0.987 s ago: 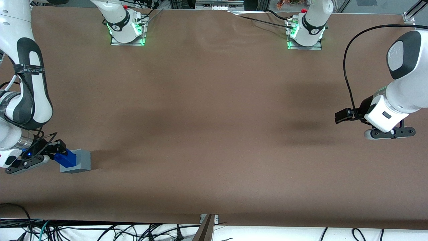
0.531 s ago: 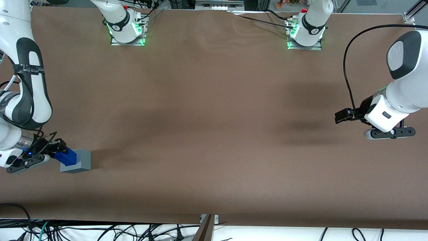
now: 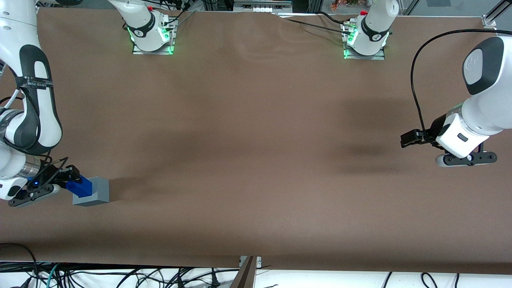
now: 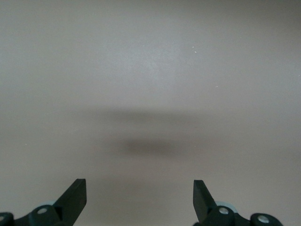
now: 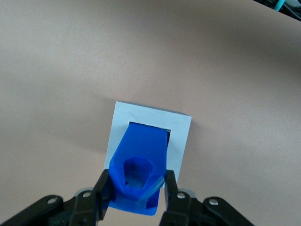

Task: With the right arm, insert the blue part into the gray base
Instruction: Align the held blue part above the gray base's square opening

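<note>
At the working arm's end of the brown table [image 3: 256, 140], the right arm [image 3: 30, 100] holds its gripper [image 5: 136, 195] still, clamped on the blue part [image 5: 138, 172], whose leading end sits in the square opening of the gray base [image 5: 181, 136], tilted rather than fully seated.
</note>
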Tool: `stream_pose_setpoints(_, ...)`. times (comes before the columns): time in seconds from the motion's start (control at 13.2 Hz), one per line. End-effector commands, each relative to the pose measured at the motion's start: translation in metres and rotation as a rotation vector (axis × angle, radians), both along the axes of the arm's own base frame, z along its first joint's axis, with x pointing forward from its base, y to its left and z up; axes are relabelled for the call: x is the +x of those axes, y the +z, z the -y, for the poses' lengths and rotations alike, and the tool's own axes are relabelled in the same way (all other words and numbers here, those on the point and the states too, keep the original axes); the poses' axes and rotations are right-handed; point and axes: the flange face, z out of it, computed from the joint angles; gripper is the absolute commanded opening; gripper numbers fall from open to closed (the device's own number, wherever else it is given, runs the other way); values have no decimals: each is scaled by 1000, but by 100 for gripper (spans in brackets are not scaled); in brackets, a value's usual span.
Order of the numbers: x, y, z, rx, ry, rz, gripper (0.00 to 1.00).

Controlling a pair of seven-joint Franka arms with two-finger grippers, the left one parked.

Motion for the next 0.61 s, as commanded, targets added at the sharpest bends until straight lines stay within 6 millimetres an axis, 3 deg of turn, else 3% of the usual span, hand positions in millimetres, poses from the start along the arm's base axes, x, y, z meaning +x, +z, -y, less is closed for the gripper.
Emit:
stream_pose_setpoints(0.0,2,-11,-1,23,-7,-12,34)
stream_pose_setpoints(0.53,13,-16,-1,18,-7,18,36)
